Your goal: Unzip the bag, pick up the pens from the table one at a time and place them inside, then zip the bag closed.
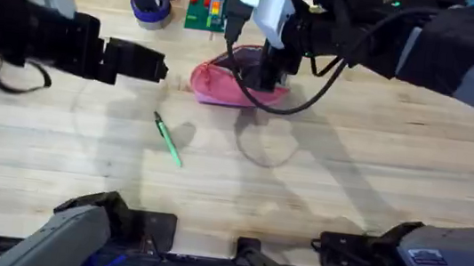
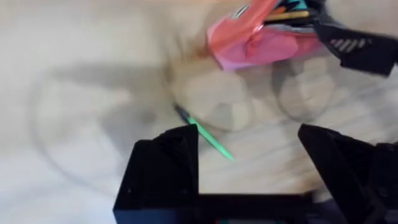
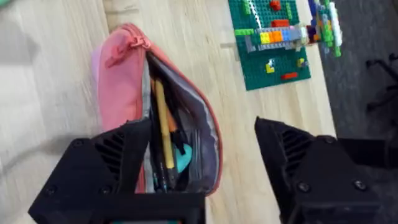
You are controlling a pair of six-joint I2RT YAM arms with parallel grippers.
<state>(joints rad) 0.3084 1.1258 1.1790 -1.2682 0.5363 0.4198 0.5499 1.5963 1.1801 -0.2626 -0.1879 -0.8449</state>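
Observation:
The pink bag (image 1: 224, 85) lies at the table's far middle, its zipper open and its mouth gaping (image 3: 186, 118). A yellow-orange pen (image 3: 160, 118) lies inside it among other dark items. My right gripper (image 1: 273, 70) hangs open over the bag's right end, and in the right wrist view (image 3: 205, 180) the jaws straddle the bag's open rim. The green pen (image 1: 167, 138) lies on the bare table (image 1: 349, 173) nearer the front. My left gripper (image 1: 162, 69) is open and empty, above and left of the green pen (image 2: 210, 140), with the bag (image 2: 255, 46) beyond it.
A green building-block plate (image 1: 205, 8) with coloured bricks and a tan cup (image 1: 151, 9) of sticks stand at the table's far edge behind the bag. The plate (image 3: 268, 43) lies close to the bag's far side. A cable loops over the table right of the bag.

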